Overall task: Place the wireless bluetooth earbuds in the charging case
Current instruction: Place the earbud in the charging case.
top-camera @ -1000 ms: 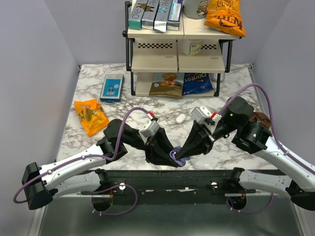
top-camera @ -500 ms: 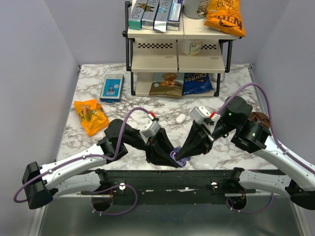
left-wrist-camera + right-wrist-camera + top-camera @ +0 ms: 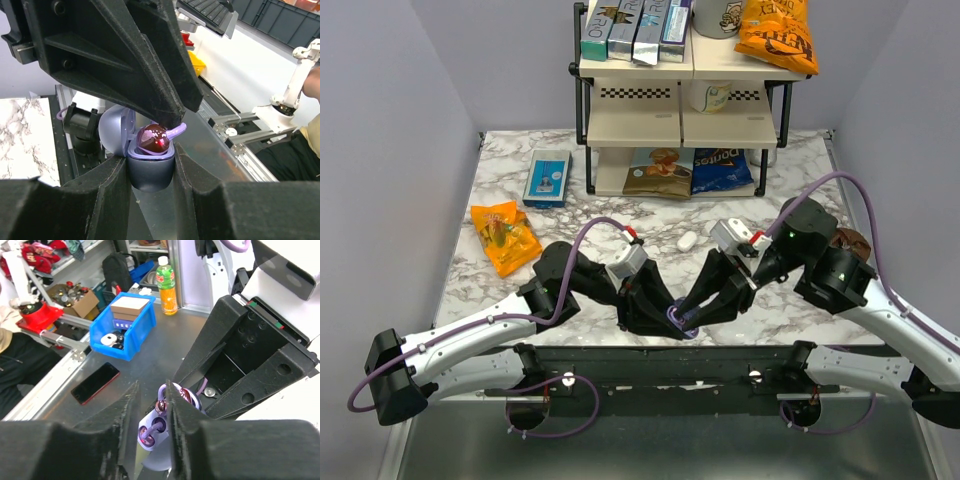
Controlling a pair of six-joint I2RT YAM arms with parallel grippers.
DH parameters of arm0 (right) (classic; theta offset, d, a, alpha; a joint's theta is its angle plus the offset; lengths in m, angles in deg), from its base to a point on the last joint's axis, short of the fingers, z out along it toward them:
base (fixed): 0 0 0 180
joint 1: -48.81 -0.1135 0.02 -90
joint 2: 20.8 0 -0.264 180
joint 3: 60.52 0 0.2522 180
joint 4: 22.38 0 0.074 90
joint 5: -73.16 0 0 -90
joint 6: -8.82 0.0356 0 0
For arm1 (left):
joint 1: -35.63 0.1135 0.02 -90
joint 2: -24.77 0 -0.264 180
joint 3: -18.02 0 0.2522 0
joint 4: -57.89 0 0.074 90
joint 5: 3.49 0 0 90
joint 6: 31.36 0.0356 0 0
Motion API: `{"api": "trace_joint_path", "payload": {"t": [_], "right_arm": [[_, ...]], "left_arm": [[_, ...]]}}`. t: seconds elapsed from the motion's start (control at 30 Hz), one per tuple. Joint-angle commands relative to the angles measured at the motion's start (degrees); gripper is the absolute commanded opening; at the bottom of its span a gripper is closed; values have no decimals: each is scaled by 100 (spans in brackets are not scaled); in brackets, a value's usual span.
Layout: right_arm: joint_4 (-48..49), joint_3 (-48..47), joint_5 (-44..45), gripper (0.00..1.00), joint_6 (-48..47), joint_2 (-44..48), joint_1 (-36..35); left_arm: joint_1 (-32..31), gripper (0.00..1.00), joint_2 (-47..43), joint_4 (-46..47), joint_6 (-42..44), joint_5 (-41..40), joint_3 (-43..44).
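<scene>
Lavender plastic sits clamped between the fingers of the left claw (image 3: pixel 149 156): this is the charging case (image 3: pixel 150 179), held upright, its lid (image 3: pixel 112 132) swung open toward that claw's left finger; a glossy purple earbud (image 3: pixel 152 139) lies in the case's mouth, its stem poking out toward the right finger. From above, a black fingertip of the right claw (image 3: pixel 152 392) reaches down to the top of this bud and seems to touch it. In the right wrist view that claw's own fingers stand a narrow way apart; small purple ring-tipped parts show in the gap and just beneath the tips, over the pale case; whether the fingers pinch anything cannot be told. Seen from overhead, both claws meet tip to tip over the near edge of the marble surface (image 3: pixel 620 215); a white oval case (image 3: pixel 687 240) lies beyond them, well apart.
</scene>
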Motion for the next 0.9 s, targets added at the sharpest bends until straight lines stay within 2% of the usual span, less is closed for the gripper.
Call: {"api": "trace_joint_path", "payload": {"t": [0.0, 0.87], "right_arm": [[-529, -69, 593, 39, -215, -6, -1], [-793, -105, 910, 41, -399, 169, -1]], "left_arm": [[-100, 1, -113, 567, 23, -49, 305], [-100, 2, -209, 365, 225, -233, 270]]}}
